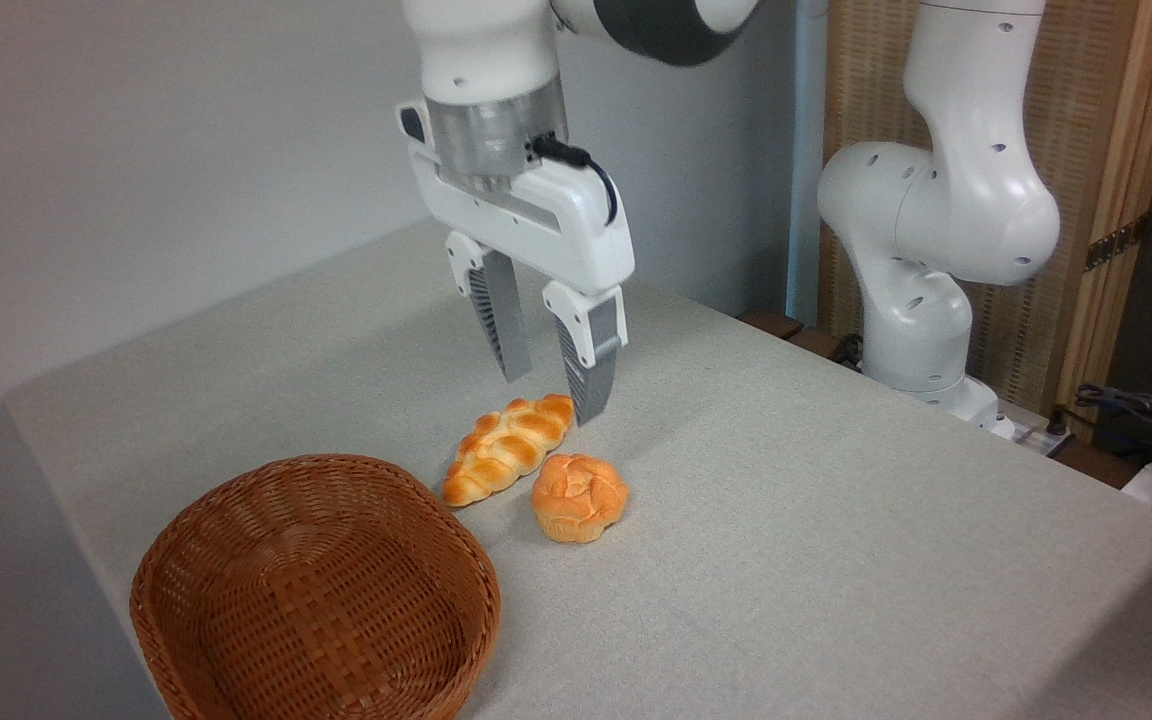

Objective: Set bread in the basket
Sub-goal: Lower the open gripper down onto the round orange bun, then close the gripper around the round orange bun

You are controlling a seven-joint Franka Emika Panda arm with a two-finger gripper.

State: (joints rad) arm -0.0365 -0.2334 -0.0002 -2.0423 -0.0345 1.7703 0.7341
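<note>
Gripper (548, 398) spread wide, holding nothing, fingers pointing down above the far end of the braided loaf (507, 448). Bun (579, 497) sits on the table (836, 520) just right of the loaf, untouched. Basket (314, 592) at lower left, near the loaf.

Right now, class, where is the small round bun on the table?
The round bun sits on the table near the picture's centre, just right of the braided loaf and up-right of the basket, outside it.
</note>
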